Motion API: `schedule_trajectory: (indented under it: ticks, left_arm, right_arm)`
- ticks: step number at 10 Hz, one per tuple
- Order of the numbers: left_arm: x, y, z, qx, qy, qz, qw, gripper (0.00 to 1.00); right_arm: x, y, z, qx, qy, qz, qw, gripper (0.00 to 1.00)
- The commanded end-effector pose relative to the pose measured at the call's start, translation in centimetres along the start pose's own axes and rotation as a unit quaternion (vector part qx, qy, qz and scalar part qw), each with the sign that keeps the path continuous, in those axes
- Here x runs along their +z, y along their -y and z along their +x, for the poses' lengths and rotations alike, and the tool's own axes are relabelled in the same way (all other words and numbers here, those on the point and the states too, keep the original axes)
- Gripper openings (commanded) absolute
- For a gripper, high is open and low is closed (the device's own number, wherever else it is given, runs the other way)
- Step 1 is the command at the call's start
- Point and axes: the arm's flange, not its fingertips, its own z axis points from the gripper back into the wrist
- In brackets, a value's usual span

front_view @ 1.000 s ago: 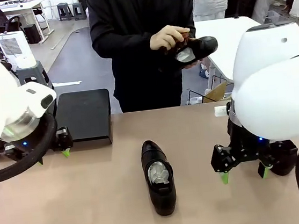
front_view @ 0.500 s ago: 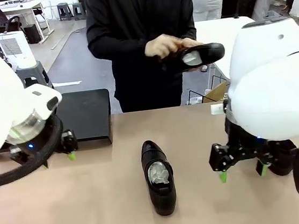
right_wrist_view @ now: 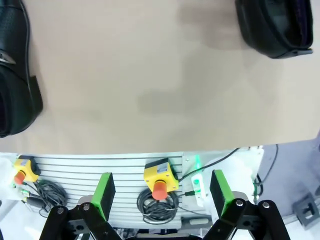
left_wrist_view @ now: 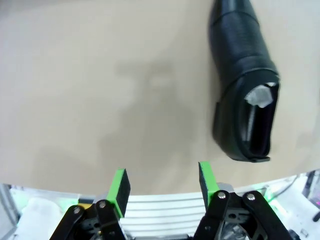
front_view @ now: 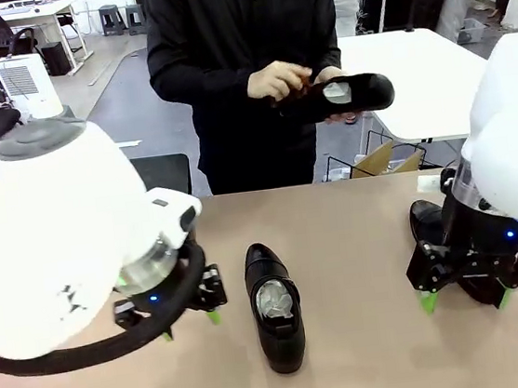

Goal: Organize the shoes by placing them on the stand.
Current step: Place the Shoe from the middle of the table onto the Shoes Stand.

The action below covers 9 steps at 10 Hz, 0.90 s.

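Left hand (front_view: 191, 325) is hovering part open and right hand (front_view: 466, 300) wide open, both empty; misaligned descent is probably risking shoving the shoe (front_view: 275, 309) aside.

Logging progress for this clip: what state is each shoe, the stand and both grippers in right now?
Left gripper: part open, empty.
Right gripper: open, empty.
Centre shoe: upright on the table, untouched.
Held shoe: in the person's hands, off the table.
Right shoe: on the table, partly behind the right gripper.
Stand: visible part bears no shoe.
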Motion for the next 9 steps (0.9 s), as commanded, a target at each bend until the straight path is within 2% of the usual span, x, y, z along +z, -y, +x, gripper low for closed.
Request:
schedule_trajectory:
  ticks: [1, 4, 9]
  left_arm:
    - [-0.6, 2.4, 0.5, -0.022, 0.011, -0.003, 1.0, 0.72]
    - [-2.3, 5.9, 0.4, -0.075, 0.027, -0.019, 0.997, 0.72]
    - [-6.0, 8.4, 1.0, -0.075, 0.012, 0.0, 0.997, 0.72]
  right_arm:
    - [-0.5, -0.8, 0.3, 0.007, -0.002, -0.007, 1.0, 1.0]
    - [-0.5, -0.8, 0.3, 0.007, -0.002, -0.007, 1.0, 1.0]
    - [-0.5, -0.8, 0.3, 0.007, -0.002, -0.007, 1.0, 1.0]
